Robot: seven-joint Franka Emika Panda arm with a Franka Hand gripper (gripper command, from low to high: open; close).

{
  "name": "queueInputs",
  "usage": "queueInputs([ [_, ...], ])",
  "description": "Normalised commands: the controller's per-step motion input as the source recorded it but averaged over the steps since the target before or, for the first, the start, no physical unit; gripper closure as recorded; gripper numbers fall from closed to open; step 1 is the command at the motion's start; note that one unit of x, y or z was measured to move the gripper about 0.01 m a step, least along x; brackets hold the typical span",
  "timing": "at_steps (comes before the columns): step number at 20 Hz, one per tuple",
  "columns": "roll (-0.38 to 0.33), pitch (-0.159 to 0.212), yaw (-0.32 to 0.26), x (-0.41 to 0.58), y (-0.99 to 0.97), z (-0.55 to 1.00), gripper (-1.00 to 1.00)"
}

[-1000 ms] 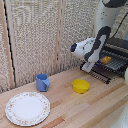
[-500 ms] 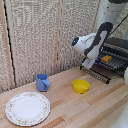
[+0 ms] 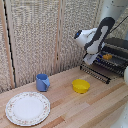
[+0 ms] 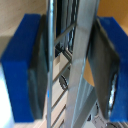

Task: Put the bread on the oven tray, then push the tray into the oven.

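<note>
The bread (image 3: 107,57), a small orange-brown block, lies on the oven pan (image 3: 100,73), a dark barred rack sticking out of the oven (image 3: 119,44) at the exterior view's right. My clamp (image 3: 89,60) is at the pan's near end. In the wrist view the blue fingers (image 4: 20,65) stand on both sides of the pan's metal bars (image 4: 82,50). Their grey pads press against the bars, so the clamp (image 4: 70,75) is shut on the pan's edge. The bread is in sight behind the right finger in the wrist view.
On the wooden table stand a yellow bowl (image 3: 80,86), a blue mug (image 3: 42,82) and a round patterned white plate (image 3: 27,107). A curtain hangs behind the table.
The arm's wrist and elbow have risen a little while the clamp stays at the pan's end. The pan and bread look almost unmoved.
</note>
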Motion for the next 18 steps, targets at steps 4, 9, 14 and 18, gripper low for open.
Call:
queueInputs([
  [4,0.025,0.0,0.064,-0.094,-0.92,0.15,1.0],
  [9,0.004,-0.006,0.03,-0.015,-1.0,-0.04,1.0],
  [14,0.009,-0.025,0.025,0.0,-0.99,-0.04,1.0],
  [18,0.029,-0.032,0.024,0.0,-0.78,0.0,1.0],
])
